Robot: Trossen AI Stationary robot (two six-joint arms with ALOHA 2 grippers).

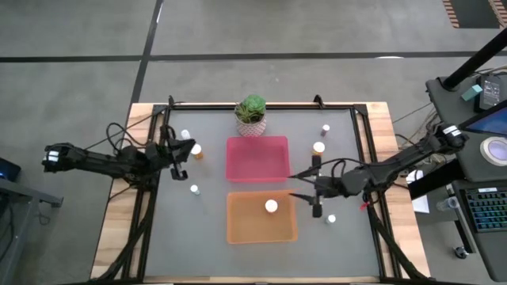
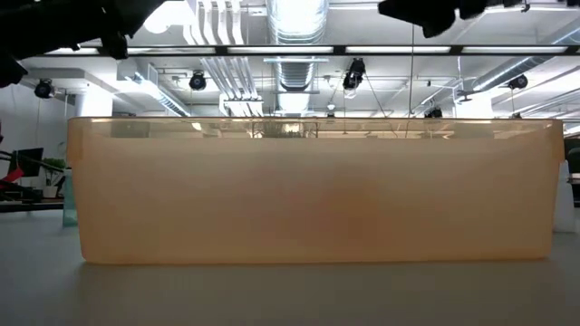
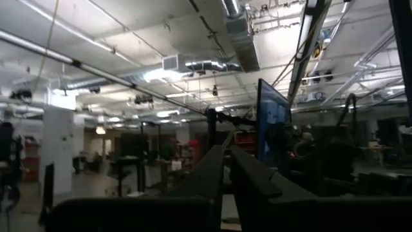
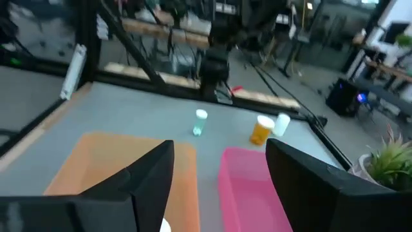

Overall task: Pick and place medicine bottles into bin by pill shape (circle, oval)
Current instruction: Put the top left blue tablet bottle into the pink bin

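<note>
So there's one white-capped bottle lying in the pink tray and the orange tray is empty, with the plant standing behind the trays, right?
Not quite. In the high view the white-capped bottle lies in the orange tray, and it is the pink tray that holds nothing. The rest stands: the plant is behind the trays, at the table's far edge.

Grey table (image 1: pixel 206 253), wood-edged, framed by black rails. At centre, pink tray (image 1: pixel 257 158); just below, orange tray (image 1: pixel 261 218) (one bottle (image 1: pixel 272 207) inside, so not on the surface itself). Potted plant (image 1: pixel 252 115) at top centre. Upper left: two bottles (image 1: pixel 191 149), a third (image 1: pixel 194 189) lower. Right: three bottles (image 1: pixel 319 148) standing apart.
</note>
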